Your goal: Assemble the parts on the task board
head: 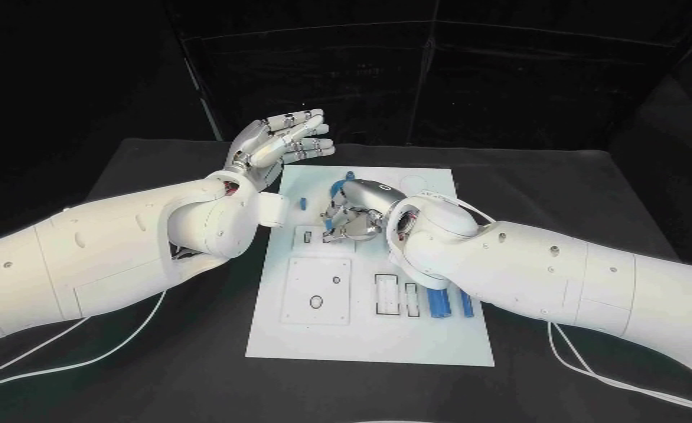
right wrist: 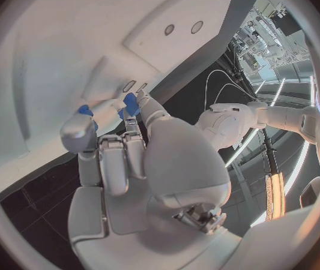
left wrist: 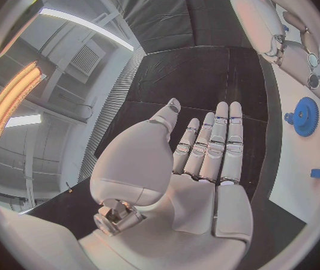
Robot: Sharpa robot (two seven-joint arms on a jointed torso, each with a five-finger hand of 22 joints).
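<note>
The left hand (head: pixel 280 147) hovers at the task board's (head: pixel 368 328) eleven o'clock corner, palm sideways, fingers straight and together, holding nothing. At the board's twelve o'clock end, the right hand (head: pixel 358 211) hovers, pinching a small blue part (right wrist: pixel 130 104) between its fingertips (right wrist: pixel 132 119).

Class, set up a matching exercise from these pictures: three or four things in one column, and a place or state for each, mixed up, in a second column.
1. left hand
2. right hand
3. blue gear
4. task board

A. lies flat on the white plate
B. fingers straight, palm bare, lifted beside the board
C. white, in the middle of the black table
D. pinches a small blue part over the board

Pairs: 1-B, 2-D, 3-A, 4-C
</note>
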